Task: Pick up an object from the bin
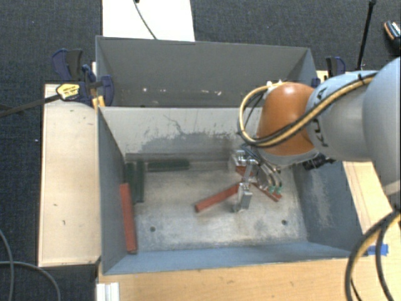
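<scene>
So my bin (pixel 200 256) is a grey metal box sitting on pale wooden boards, and its floor is scuffed and kinda dusty-looking. Closest to the camera, a long red bar (pixel 128 218) lies flat along the left wall. A bit further in, around mid-floor, there's a reddish-brown stick (pixel 216 200) lying on a slant, nearer end to the left. Its far right end runs right up to my gripper (pixel 244 199), which is down at the floor in the right half of the bin. Honestly can't tell if the gripper is open or clamped, too cluttered there. Just right of it is a small red piece (pixel 272 195). Further back, a dark green block (pixel 135 182) sits by the left wall and a dark green bar (pixel 166 165) lies along the back wall.
</scene>
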`<state>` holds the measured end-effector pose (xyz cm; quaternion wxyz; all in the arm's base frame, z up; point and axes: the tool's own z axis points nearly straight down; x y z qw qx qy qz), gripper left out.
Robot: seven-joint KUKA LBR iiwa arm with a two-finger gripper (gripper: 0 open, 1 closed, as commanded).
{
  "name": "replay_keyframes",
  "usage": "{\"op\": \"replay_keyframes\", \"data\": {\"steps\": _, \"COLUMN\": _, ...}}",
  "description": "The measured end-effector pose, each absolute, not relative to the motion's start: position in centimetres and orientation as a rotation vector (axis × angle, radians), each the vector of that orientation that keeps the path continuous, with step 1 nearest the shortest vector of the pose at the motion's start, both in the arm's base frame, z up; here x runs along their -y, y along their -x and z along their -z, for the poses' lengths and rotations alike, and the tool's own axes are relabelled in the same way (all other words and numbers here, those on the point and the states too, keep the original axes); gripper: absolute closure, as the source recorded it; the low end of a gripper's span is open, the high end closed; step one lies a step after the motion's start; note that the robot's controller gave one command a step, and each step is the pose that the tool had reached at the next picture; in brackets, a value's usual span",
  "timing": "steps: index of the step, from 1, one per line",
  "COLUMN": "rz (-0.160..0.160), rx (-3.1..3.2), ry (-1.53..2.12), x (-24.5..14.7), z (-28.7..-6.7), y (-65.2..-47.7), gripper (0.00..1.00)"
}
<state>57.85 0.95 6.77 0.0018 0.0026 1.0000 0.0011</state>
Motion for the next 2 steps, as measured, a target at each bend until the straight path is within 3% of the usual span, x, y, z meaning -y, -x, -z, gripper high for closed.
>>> {"op": "replay_keyframes", "data": {"steps": 1, "rz": -0.002, "rx": -3.137, "ry": -0.008, "x": -0.9, "z": -7.1, "y": -57.8, "gripper": 1.00}}
{"op": "replay_keyframes", "data": {"steps": 2, "rz": 0.004, "rx": -3.062, "ry": 0.663, "x": 2.4, "z": -20.8, "y": -57.2, "gripper": 1.00}}
